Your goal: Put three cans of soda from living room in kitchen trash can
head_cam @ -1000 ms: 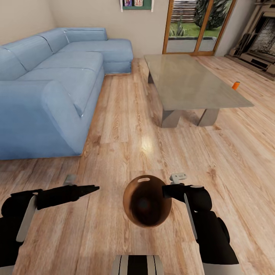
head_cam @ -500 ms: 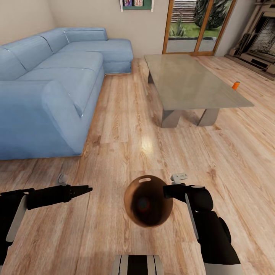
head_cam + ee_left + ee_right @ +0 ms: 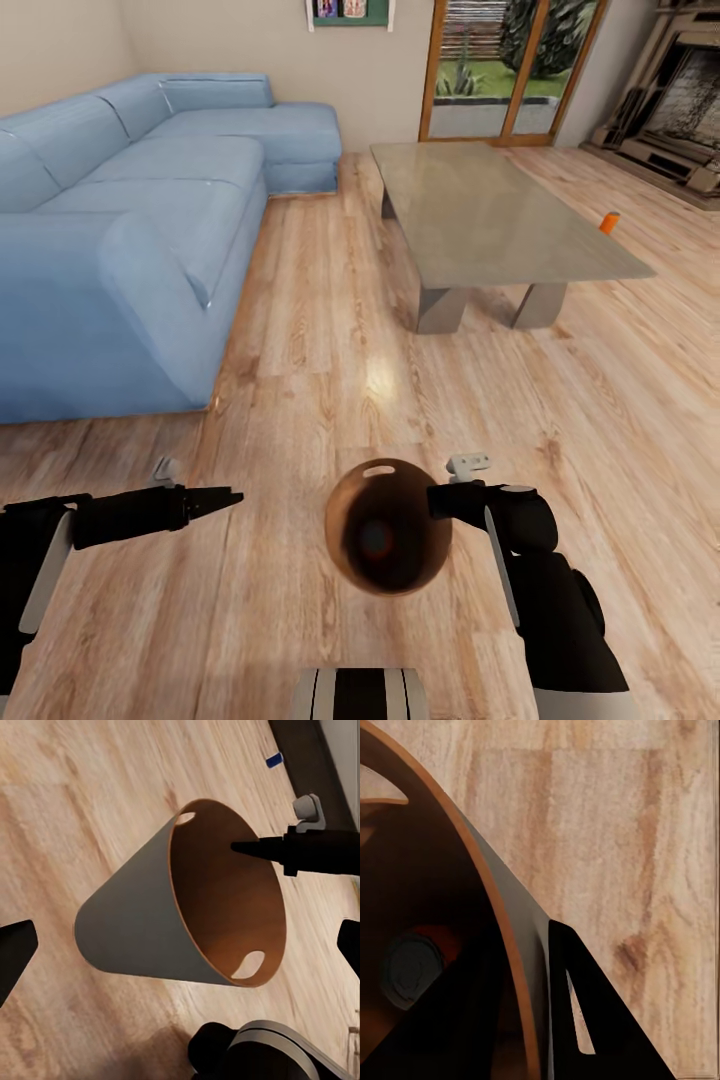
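Note:
My right gripper is shut on the rim of the brown tash can, which hangs tilted above the wood floor in front of me. One finger is inside the wall and one outside. One can of soda lies in the bottom of the bin, grey end showing. Another orange can of soda stands on the floor beyond the far right corner of the grey coffee table. My left gripper hovers left of the bin, its fingers spread wide and holding nothing.
The blue sectional sofa fills the left side. Wood-framed glass doors stand at the back and a stone fireplace at the far right. Open floor runs between the sofa and the table.
My left arm has drawn back to the left, away from the bin. The whole view has shifted slightly, so the camera moved. The right gripper keeps its hold on the bin.

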Controlling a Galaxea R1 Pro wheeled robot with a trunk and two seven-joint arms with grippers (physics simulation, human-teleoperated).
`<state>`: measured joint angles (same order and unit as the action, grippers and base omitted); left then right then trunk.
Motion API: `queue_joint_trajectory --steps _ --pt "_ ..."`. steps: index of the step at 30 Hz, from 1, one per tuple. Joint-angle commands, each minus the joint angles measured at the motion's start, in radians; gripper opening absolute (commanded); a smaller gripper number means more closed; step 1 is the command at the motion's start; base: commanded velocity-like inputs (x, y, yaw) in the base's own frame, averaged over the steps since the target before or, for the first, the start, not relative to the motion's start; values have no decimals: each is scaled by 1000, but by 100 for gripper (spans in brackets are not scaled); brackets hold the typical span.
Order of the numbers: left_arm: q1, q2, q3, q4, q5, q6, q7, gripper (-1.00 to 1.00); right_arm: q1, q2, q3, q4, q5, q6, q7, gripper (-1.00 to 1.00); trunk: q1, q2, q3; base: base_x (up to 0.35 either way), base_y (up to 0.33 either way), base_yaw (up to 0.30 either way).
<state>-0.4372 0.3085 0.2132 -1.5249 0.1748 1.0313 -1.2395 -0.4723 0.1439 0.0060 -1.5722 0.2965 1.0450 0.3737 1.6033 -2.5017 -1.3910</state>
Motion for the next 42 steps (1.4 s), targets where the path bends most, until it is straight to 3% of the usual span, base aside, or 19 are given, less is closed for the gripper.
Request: queue_joint_trajectory --steps 1,6,15,21,28,31,33,36,42 --pt "0 -1 0 0 0 0 0 100 0 0 0 0 -16 2 -1 -100 0 0 1 0 0 -236" --pt "0 -3 -3 0 -1 -3 4 100 0 -1 -56 0 -16 2 -2 -100 0 0 3 0 0 -253" --pt "0 -5 -6 0 -1 -4 6 100 0 -2 -92 0 -16 2 -2 -100 0 0 14 0 0 -174" --pt "0 -10 -12 0 -14 -4 51 100 0 -31 -120 0 -16 2 -2 -100 0 0 23 0 0 -115" --pt "0 -62 -38 0 -19 -5 92 100 0 -38 -142 0 -17 2 -1 -100 0 0 33 0 0 -66" --pt "0 -122 -42 0 -22 -5 224 100 0 -38 -147 0 -17 2 -1 -100 0 0 38 0 0 -7" --pt "0 -145 -53 0 -23 -5 286 100 0 -39 -153 0 -17 2 -1 -100 0 0 41 0 0 -2" --pt "0 -180 -114 0 -24 -5 382 100 0 -40 -162 0 -16 2 -1 -100 0 0 46 0 0 0" --pt "0 -193 -141 12 -15 -31 393 100 0 -42 -170 0 -16 2 -1 -100 0 0 56 0 0 0"
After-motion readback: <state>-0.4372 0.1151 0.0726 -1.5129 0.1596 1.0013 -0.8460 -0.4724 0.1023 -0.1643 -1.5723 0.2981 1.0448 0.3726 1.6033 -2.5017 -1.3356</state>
